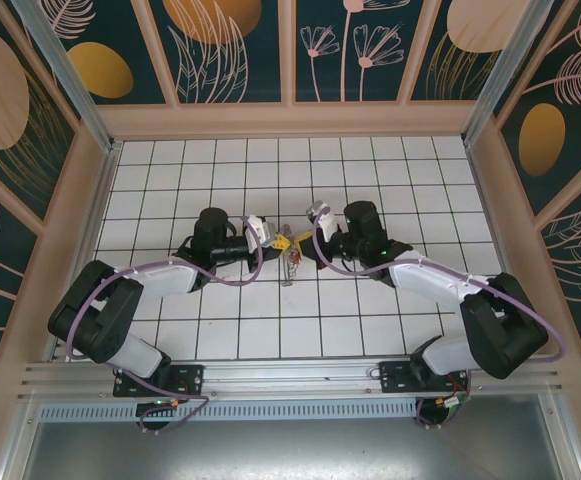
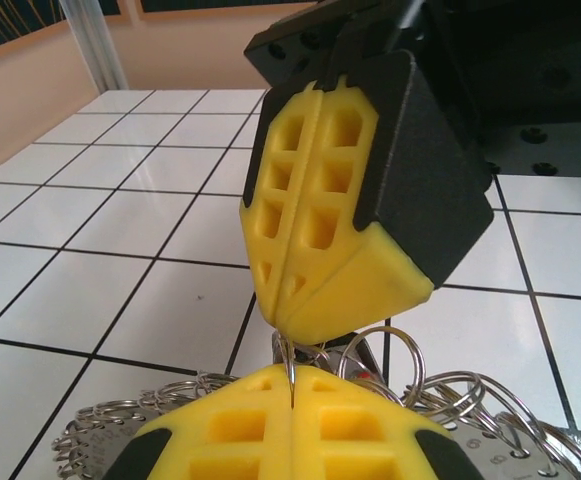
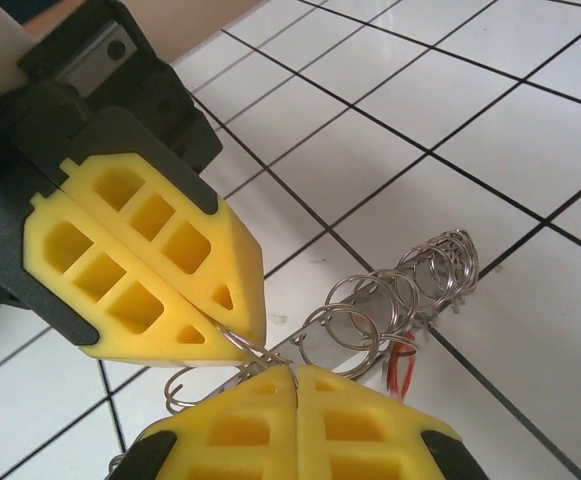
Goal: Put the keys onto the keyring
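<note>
Left end effector (image 2: 292, 388) and right end effector (image 3: 295, 378) both clenched, tip to tip, on keyring (image 3: 440, 265) wire over mid worktop (image 1: 370, 180). Keyring hangs below pinch, long axis front to back. Red key (image 3: 402, 365) just beside right fingertips.

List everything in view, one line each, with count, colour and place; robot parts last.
keyring: one, silvery, fringed with small rings, at the table centre between both grippers.
keys: count unclear, red, among the small rings.
table: one, white tiles with dark lines, under everything.
walls: several, dark panels with floral print, tan frames, around the table.
left gripper: one, yellow fingers, shut on the keyring.
right gripper: one, yellow fingers, shut on the keyring.
</note>
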Controlling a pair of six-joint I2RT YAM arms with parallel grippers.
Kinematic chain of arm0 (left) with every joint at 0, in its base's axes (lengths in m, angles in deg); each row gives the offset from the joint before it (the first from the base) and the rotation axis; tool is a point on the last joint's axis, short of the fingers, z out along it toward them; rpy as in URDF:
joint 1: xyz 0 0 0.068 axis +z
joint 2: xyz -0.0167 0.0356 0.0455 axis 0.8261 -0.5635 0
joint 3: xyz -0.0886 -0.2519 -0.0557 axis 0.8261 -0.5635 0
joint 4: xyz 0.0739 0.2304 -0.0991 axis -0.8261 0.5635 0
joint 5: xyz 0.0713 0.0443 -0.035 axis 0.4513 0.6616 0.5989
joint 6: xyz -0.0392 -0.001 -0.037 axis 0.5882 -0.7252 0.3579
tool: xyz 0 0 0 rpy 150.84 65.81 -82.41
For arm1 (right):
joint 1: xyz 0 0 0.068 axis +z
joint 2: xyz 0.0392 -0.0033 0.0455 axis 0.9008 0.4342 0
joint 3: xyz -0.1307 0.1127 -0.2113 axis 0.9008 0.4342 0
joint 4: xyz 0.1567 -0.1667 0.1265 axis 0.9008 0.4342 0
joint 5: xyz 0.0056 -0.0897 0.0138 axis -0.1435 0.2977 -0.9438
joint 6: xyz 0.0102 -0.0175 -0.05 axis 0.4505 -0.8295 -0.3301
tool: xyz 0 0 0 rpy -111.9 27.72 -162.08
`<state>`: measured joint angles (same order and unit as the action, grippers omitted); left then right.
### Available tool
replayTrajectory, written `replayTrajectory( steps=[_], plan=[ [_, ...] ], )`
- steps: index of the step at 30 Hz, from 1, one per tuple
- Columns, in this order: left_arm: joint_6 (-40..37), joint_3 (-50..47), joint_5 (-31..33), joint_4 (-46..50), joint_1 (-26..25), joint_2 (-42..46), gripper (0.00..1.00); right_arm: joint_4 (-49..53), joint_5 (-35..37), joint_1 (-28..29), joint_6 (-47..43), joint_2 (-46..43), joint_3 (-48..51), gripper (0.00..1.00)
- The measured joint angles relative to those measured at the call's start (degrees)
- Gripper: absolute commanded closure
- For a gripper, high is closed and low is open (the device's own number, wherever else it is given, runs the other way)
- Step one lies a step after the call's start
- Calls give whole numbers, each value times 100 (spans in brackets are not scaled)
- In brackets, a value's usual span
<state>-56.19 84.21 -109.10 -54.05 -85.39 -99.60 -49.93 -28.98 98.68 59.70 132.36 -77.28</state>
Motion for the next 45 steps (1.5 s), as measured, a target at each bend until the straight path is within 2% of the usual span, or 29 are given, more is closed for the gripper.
replayTrajectory(
  steps=[6, 13, 30, 41, 45],
  plan=[
    [83, -37, -59, -120, -11, 4, 100, -92, -732, -304, 299, 208, -2, 100],
    [127, -39, -107, -205, -9, 7, 100, -11, -1005, -385, 468, 365, -111, 100],
    [142, -87, -422, -470, 0, 221, 100, 28, -922, -621, 787, 811, -282, 100],
    [142, -149, 173, -407, 0, 361, 98, 35, -796, -575, 730, 503, -280, 100],
    [140, -166, 376, -407, 0, 557, 88, 72, -671, -433, 496, 197, -280, 100]
  ],
)
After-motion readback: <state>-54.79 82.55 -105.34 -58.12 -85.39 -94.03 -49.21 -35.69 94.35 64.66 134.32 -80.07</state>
